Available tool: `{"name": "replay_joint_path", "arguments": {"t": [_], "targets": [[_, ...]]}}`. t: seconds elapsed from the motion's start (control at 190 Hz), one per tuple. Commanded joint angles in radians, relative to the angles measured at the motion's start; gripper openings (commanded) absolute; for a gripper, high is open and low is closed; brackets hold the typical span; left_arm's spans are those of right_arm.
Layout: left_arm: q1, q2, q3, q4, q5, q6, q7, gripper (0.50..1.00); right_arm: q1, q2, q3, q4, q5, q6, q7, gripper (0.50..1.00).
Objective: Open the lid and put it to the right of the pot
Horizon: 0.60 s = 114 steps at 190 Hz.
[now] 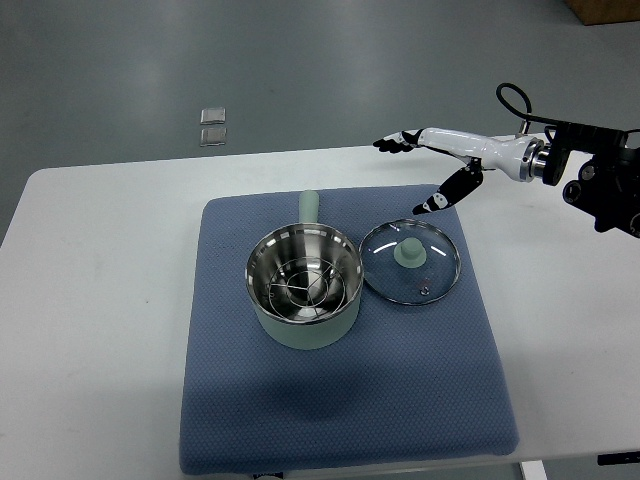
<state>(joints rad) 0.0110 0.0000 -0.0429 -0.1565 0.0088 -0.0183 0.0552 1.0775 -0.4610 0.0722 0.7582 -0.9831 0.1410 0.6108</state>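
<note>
top view | we see the round glass lid with pale green knob [410, 261] flat on the blue mat [340, 400], just right of the open pale green steel-lined pot [304, 287] | right hand [420, 165] upper right, fingers spread, empty, clear of the lid | placement looks done

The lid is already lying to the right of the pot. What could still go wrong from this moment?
1. The lid lies very close to the pot; its rim may be touching, so a nudge might shift it.
2. The right hand, fingers open, hovers just beyond the lid; its lowered thumb could clip the glass while pulling away.
</note>
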Motion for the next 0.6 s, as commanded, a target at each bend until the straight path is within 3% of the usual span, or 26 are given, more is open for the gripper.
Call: {"name": "replay_joint_path", "arguments": {"t": [0.0, 0.311, 0.469, 0.595], "targets": [[0.0, 0.0, 0.0, 0.0, 0.0, 0.0, 0.0, 1.0, -0.036, 0.01, -0.002, -0.034, 0.185, -0.009, 0.0, 0.921], [0.0, 0.0, 0.0, 0.0, 0.0, 0.0, 0.0, 1.0, -0.149, 0.07, 0.135, -0.145, 0.627, 0.011, 0.0, 0.928], [0.0, 0.0, 0.0, 0.0, 0.0, 0.0, 0.0, 1.0, -0.194, 0.136, 0.158, -0.192, 0.805, 0.019, -0.066, 0.928], [0.0, 0.0, 0.0, 0.0, -0.001, 0.0, 0.0, 1.0, -0.212, 0.163, 0.159, -0.208, 0.888, 0.02, -0.075, 0.928]]}}
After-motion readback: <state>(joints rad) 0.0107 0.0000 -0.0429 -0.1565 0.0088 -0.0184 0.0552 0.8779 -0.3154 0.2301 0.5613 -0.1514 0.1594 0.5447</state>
